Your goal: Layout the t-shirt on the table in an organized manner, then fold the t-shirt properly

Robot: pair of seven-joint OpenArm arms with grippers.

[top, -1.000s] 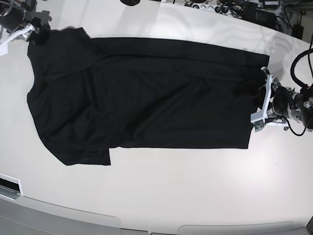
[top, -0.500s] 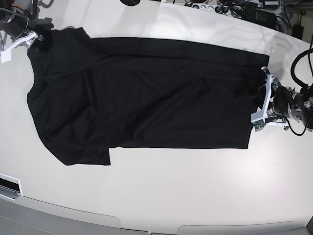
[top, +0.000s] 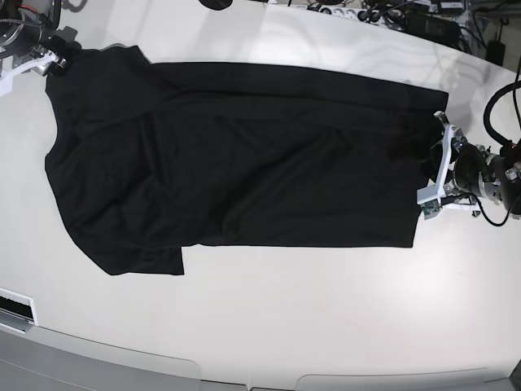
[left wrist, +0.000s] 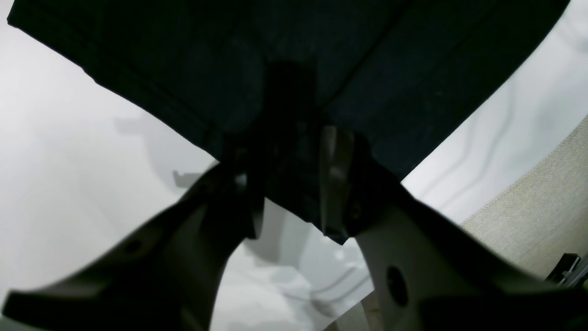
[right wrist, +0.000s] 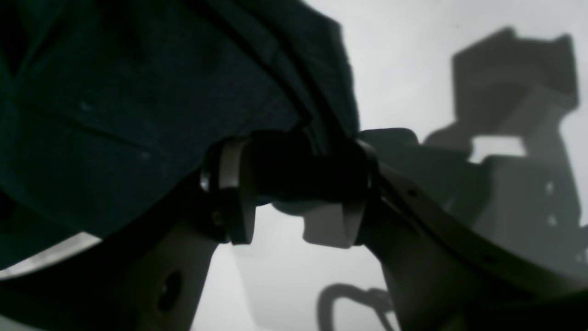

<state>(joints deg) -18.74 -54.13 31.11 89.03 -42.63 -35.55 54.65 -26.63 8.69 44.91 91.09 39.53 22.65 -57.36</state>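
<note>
From the base view the shirt [top: 236, 159] lies spread lengthwise across the white table [top: 326, 318], mostly flat, with one sleeve flap sticking out at its lower left corner. My left gripper [top: 438, 161] sits at the shirt's right-hand edge, and my right gripper [top: 50, 55] is at the far top-left corner, above the cloth's tip. From up there I cannot see what either pair of fingers is doing.

My wrist cameras fill that in. The left wrist view shows my left gripper [left wrist: 289, 193] partly closed, with the shirt [left wrist: 294, 69] lying below its two empty fingers [left wrist: 337, 184]; the hem runs off diagonally to both sides and a small tip of cloth lies below the gripper. A strip of beige woven surface [left wrist: 537, 207] shows at the right edge, which the base view does not give me.

The right wrist view shows my right gripper [right wrist: 294, 184] with its jaws fairly wide, empty above the dark shirt [right wrist: 138, 101] edge. Beneath it the gripper casts a grey shadow on the table.
</note>
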